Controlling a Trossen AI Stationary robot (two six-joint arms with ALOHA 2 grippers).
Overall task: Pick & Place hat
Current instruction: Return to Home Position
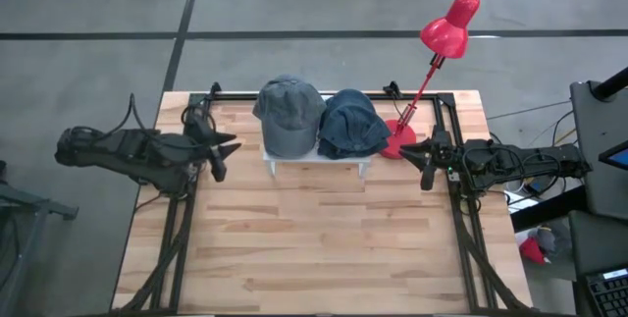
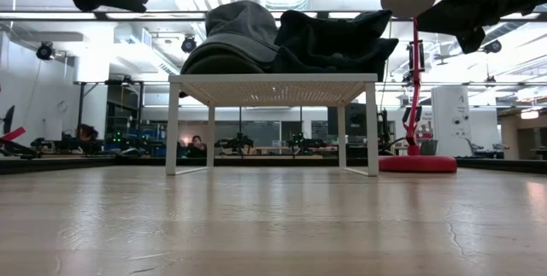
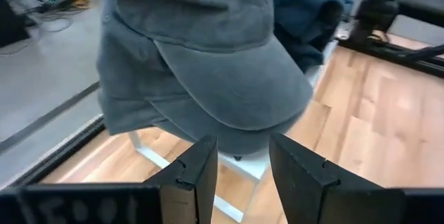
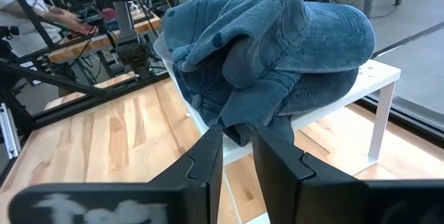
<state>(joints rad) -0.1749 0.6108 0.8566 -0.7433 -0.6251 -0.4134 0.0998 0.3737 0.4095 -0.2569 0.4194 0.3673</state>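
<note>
A grey cap (image 1: 289, 116) and a dark blue denim hat (image 1: 351, 124) lie side by side on a small white rack (image 1: 316, 163) at the table's far middle. The grey cap is on the left and the blue hat on the right. My left gripper (image 1: 224, 150) hovers left of the rack, open, pointing at the grey cap's brim (image 3: 236, 99). My right gripper (image 1: 424, 155) hovers right of the rack, open by a narrow gap, pointing at the blue hat (image 4: 270, 50). Neither gripper touches a hat.
A red desk lamp (image 1: 437, 47) stands on its base (image 1: 400, 138) at the rack's right end, close to my right gripper. The rack stands on thin white legs (image 2: 173, 131). Bare wooden tabletop (image 1: 314, 238) stretches toward the near edge. Black rails (image 1: 177, 229) run along both sides.
</note>
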